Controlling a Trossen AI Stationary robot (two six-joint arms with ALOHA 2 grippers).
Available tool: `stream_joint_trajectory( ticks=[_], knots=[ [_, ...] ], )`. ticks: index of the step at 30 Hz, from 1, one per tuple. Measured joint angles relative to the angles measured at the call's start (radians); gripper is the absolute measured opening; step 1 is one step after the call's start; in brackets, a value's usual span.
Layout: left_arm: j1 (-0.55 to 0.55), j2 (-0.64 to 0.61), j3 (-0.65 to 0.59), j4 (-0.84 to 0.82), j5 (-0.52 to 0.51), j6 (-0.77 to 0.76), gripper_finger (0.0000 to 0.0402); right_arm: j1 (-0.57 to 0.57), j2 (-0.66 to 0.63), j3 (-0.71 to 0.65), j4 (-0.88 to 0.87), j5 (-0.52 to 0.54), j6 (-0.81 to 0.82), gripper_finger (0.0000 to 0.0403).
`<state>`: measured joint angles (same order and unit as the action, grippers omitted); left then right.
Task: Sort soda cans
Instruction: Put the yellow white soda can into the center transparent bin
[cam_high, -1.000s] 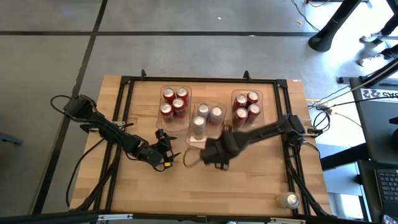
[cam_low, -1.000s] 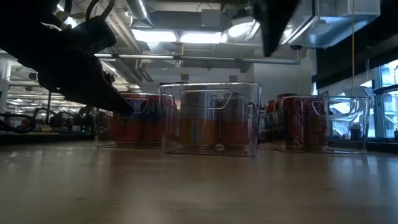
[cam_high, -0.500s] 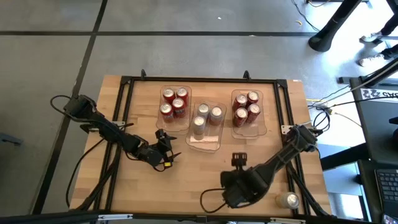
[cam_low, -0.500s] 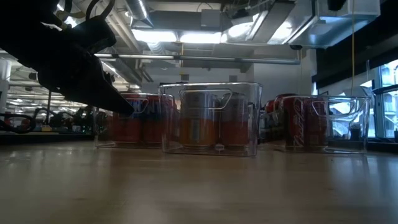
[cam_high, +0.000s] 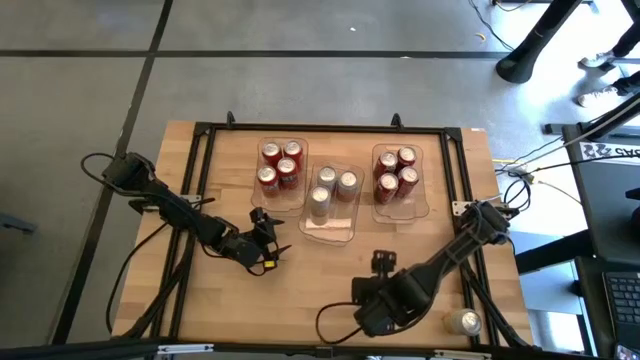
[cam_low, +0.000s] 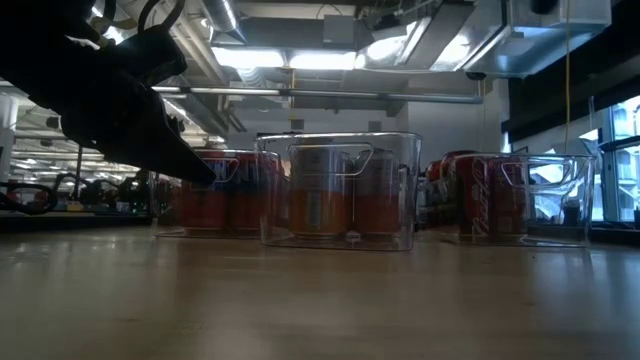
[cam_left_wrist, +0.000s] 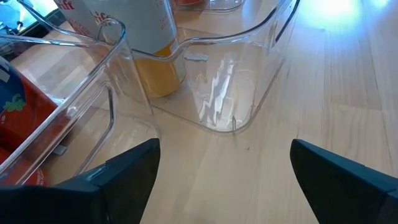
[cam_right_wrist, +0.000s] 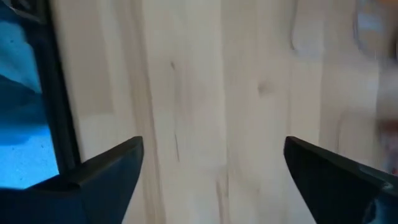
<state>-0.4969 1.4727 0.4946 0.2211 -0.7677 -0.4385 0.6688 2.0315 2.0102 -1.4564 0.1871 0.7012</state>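
A: What changed? The right gripper (cam_high: 372, 318) has swung from the middle bin (cam_high: 332, 203) to the near edge of the table (cam_high: 300, 270), fingers wide and empty.

B: Why there?

A: Likely the stray pale can (cam_high: 463, 322) at the near right corner (the only one outside a bin). Red cans (cam_high: 279, 166) fill the left bin, more red the right; three pale cans (cam_high: 333, 187) sit in the middle.

B: And the left gripper (cam_high: 268, 252)?

A: Waiting near the left bin (cam_high: 300, 196), fingers spread, empty.
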Motion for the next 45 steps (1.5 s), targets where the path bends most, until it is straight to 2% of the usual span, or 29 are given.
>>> stream_joint_trajectory(
  ticks=[3,8,13,17,19,24,28,31,35,37,40,45],
  knots=[
    [0.000,0.000,0.000,0.000,0.000,0.000,0.0347,0.011,0.000,0.000,-0.090,-0.035,0.087,0.0394],
    [0.000,0.000,0.000,0.000,0.000,0.000,0.0347,0.065,0.002,-0.018,-0.117,-0.138,0.158,0.0373],
    [0.000,0.000,0.000,0.000,0.000,0.000,0.0347,0.153,0.000,-0.051,-0.116,-0.182,0.151,0.0367],
    [0.001,0.000,0.000,0.000,0.000,0.000,0.0347,0.216,0.000,-0.056,-0.109,-0.182,0.040,0.0367],
    [0.001,0.000,0.000,0.000,0.000,0.000,0.0347,0.233,0.000,-0.056,-0.062,-0.192,0.051,0.0367],
    [0.001,0.000,0.000,0.000,0.000,0.000,0.0347,0.234,0.000,-0.055,0.132,-0.203,0.305,0.0367],
    [0.001,0.000,0.000,0.001,0.000,0.000,0.0347,0.220,0.000,-0.054,0.230,-0.200,0.319,0.0369],
    [0.002,0.000,0.000,0.001,0.000,0.011,0.0347,0.231,0.000,-0.053,0.133,-0.216,0.322,0.0369],
    [0.002,0.000,0.000,0.001,-0.001,0.056,0.0347,0.293,0.000,-0.054,-0.132,-0.268,0.366,0.0369],
    [0.002,0.000,0.000,0.006,-0.001,0.066,0.0347,0.325,-0.015,-0.079,-0.098,-0.329,0.358,0.0370],
    [0.002,0.000,0.000,0.008,-0.001,0.061,0.0347,0.357,-0.043,-0.106,-0.120,-0.352,0.432,0.0370],
    [0.007,0.000,0.000,0.017,-0.001,0.061,0.0347,0.405,-0.058,-0.170,-0.115,-0.490,0.496,0.0370]
  ],
)
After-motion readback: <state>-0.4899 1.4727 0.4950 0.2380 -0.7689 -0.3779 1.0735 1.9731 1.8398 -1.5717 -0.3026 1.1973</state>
